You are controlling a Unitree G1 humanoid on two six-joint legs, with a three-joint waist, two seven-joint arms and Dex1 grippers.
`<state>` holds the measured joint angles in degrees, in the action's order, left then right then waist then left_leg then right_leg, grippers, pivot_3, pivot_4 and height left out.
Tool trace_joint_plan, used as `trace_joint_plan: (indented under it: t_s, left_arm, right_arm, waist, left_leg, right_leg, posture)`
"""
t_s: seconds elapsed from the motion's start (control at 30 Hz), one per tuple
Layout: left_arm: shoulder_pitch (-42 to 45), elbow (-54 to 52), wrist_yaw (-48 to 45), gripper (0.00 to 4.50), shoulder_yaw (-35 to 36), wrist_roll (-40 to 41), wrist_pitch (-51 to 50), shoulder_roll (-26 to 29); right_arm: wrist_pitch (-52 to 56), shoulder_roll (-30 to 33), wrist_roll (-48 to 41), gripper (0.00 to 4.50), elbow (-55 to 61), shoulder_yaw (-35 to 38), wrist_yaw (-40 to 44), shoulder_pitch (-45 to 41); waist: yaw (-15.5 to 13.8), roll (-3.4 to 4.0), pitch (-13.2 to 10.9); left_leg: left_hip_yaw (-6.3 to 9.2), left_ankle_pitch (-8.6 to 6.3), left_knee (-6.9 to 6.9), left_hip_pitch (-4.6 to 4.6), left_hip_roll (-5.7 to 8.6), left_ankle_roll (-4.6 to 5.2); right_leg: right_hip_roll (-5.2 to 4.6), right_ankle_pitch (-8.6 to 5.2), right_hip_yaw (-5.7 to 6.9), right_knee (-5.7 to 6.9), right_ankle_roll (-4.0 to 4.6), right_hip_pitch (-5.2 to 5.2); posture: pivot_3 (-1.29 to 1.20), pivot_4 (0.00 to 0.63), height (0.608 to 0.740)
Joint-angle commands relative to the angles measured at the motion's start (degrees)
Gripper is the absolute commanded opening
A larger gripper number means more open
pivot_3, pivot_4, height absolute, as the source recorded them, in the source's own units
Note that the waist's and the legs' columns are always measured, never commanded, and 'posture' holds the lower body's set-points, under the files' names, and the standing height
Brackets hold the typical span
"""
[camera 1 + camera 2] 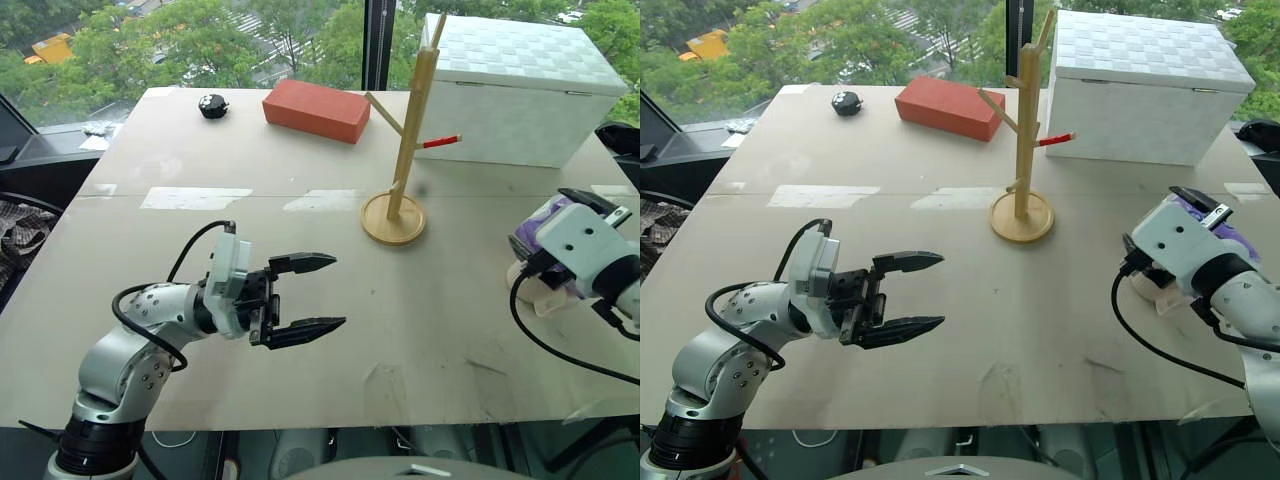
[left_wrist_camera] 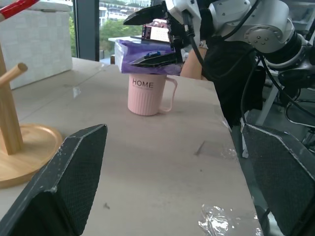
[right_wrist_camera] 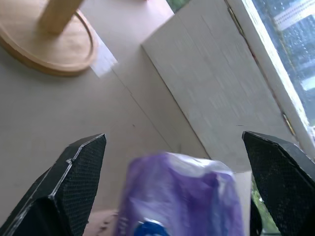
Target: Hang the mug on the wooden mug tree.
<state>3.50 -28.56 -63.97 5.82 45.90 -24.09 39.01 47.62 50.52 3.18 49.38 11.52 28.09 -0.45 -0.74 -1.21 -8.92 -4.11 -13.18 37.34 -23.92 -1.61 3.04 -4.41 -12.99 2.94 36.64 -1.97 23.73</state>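
The beige tabletop [image 1: 330, 330] has a broad bare stretch between the two arms and toward its near edge; its far edge meets the window. One tall light-wood mug tree on a round disc base [image 1: 400, 170] stands upright right of the table's middle, its red-tipped peg pointing toward one white woven-pattern box [image 1: 515, 85] just behind it. One red brick [image 1: 316, 110] lies flat near the far edge, with one small black object [image 1: 212, 105] to its left, well apart. One pale pink ribbed mug lettered HOME [image 2: 146, 94] stands upright near the right edge, handle to the side, with one purple plastic packet [image 2: 147, 51] resting on its rim. The left gripper [image 1: 320, 295] is held level above bare table, pointing right, fingers spread and empty. The right gripper [image 2: 155, 34] hangs over the packet, fingers wide apart, one above it and one at its side, gripping nothing.
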Motion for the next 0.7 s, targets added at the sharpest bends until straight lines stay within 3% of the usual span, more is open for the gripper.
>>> trace_joint_plan:
  t_s: [0.03, 0.27, 0.37, 0.53, 0.67, 0.7]
  left_arm:
    - [-0.7, -3.0, 0.6, 4.50, -0.2, 1.1, -0.2, -0.2]
    - [-3.3, -5.8, 2.8, 4.50, 0.3, 0.8, 0.0, -0.3]
    - [-4.7, -8.6, 4.9, 4.50, 0.2, 1.1, -0.4, -0.5]
    - [-7.1, -13.9, 8.6, 4.50, -0.3, 1.8, -1.2, -0.5]
    - [-5.9, -11.9, 8.3, 4.50, -0.5, 1.8, -1.1, -0.4]
    - [-5.6, -11.0, 7.9, 4.50, -0.5, 1.7, -0.9, -0.3]
  right_arm:
    - [5.1, 1.4, 2.6, 4.49, -0.8, -2.0, -1.3, -2.0]
    - [13.7, 1.0, 2.9, 4.49, -3.4, -7.7, -2.0, -7.6]
    - [15.7, 1.2, 3.0, 3.70, -4.2, -8.9, -2.2, -9.3]
    - [18.4, 1.4, 2.6, 1.24, -3.8, -9.0, -2.0, -10.4]
    - [21.5, -0.2, 1.2, 0.06, -2.4, -7.5, -1.7, -11.6]
    - [22.5, -0.8, 0.6, 0.06, -1.9, -6.8, -1.6, -12.2]
  waist:
    - [0.1, 0.00, 0.0]
    - [0.0, -0.01, 0.0]
    - [0.0, -0.01, 0.0]
    - [-0.1, -0.01, 0.0]
    - [-0.1, -0.01, 0.0]
    - [-0.1, -0.01, 0.0]
  left_leg:
    - [0.00, 0.00, 0.00, 0.00, 0.00, 0.00]
    - [0.00, 0.01, 0.03, 0.01, -0.01, 0.01]
    - [0.00, 0.01, 0.04, 0.01, -0.01, 0.01]
    - [0.00, 0.00, 0.03, 0.00, -0.01, 0.01]
    - [0.01, 0.01, 0.03, 0.00, -0.01, 0.01]
    - [0.02, 0.01, 0.04, 0.01, -0.01, 0.01]
  right_leg:
    - [0.02, 0.00, -0.02, 0.00, 0.00, 0.00]
    - [0.04, -0.11, -0.03, 0.01, -0.20, 0.00]
    - [0.03, -0.10, -0.04, 0.01, -0.19, -0.01]
    - [0.02, -0.06, -0.04, 0.01, -0.12, -0.01]
    - [0.04, -0.10, -0.03, 0.01, -0.19, -0.01]
    - [0.06, -0.11, -0.02, 0.02, -0.20, -0.01]
  posture:
    - [0.00, 0.150, 0.740]
    - [0.00, 0.150, 0.740]
    - [0.00, 0.150, 0.740]
    - [0.00, 0.150, 0.740]
    - [0.00, 0.150, 0.740]
    - [0.00, 0.150, 0.740]
